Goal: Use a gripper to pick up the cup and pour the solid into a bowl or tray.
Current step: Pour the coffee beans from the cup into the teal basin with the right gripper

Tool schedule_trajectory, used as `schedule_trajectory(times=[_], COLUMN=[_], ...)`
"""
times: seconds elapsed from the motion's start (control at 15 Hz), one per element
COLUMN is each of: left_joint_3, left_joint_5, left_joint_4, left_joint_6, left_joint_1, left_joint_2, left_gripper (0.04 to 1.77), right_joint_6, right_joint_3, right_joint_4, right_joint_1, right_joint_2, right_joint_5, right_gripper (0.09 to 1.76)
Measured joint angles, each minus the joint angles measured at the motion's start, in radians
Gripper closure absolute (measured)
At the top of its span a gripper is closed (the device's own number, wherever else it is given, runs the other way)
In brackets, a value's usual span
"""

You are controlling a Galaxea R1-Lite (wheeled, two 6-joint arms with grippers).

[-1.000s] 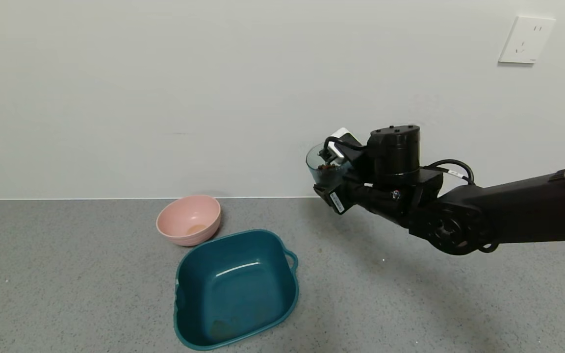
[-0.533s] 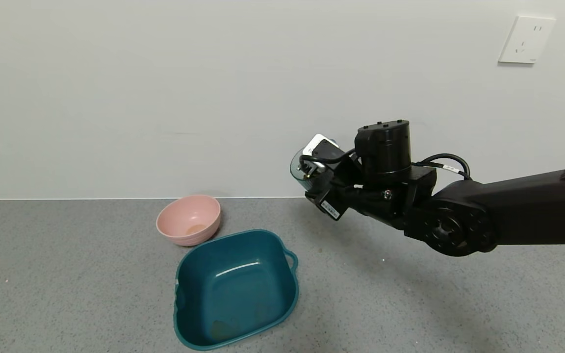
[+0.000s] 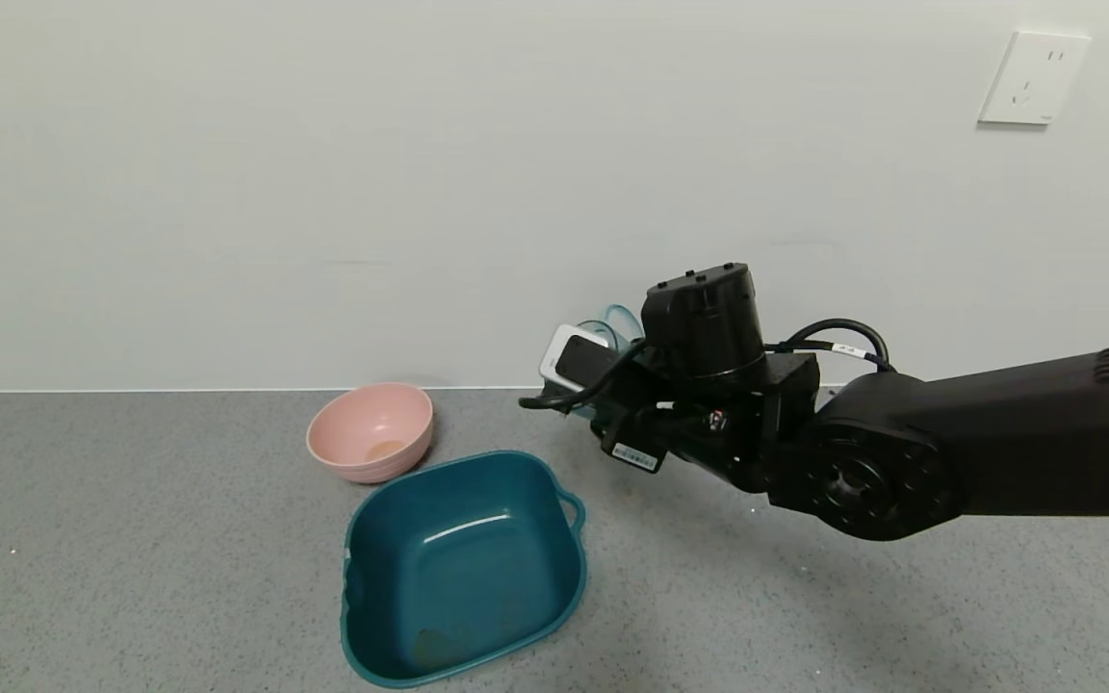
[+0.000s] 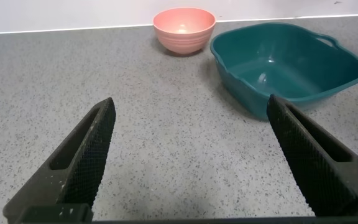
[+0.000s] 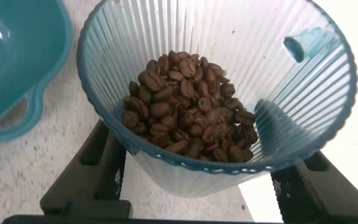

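Translucent blue ribbed plastic fills my right wrist view: the cup (image 5: 216,93), clamped between the right gripper (image 3: 603,414) fingers, with the brown beans (image 5: 188,109) heaped inside. I have it in the air at two o'clock from the teal basin (image 3: 463,568). The pink bowl (image 3: 371,431) sits at the basin's eleven o'clock. My left gripper (image 4: 194,155) hangs with fingers spread wide above the counter (image 3: 131,577).

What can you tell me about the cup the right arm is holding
The cup is small, translucent blue-grey ribbed plastic, with a wide round rim. It holds a heap of dark-brown coffee beans. The right gripper clamps it from both sides in the air, beside the teal basin, not over it.
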State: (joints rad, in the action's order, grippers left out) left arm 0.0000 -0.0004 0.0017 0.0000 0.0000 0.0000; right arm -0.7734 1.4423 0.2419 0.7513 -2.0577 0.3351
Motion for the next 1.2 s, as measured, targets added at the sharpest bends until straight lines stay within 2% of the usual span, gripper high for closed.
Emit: schedule_trajectory(times=[0.47, 1.0, 1.2], left_joint_3=[0.0, 0.0, 0.0], left_joint_5=[0.0, 0.0, 0.0], left_joint_4=[0.0, 0.0, 0.0], left_joint_6=[0.0, 0.0, 0.0], left_joint_1=[0.0, 0.0, 0.0], left_joint_2=[0.0, 0.0, 0.0], left_gripper=[0.06, 0.06, 0.06], right_joint_6=[-0.15, -0.267, -0.332], right_joint_3=[0.044, 0.06, 0.06], right_joint_4=[-0.073, -0.064, -0.06], right_joint_1=[0.03, 0.076, 0.093], right_joint_2=[-0.02, -0.079, -0.095], right_joint_5=[0.037, 0.085, 0.137], right_gripper=[0.51, 0.51, 0.51])
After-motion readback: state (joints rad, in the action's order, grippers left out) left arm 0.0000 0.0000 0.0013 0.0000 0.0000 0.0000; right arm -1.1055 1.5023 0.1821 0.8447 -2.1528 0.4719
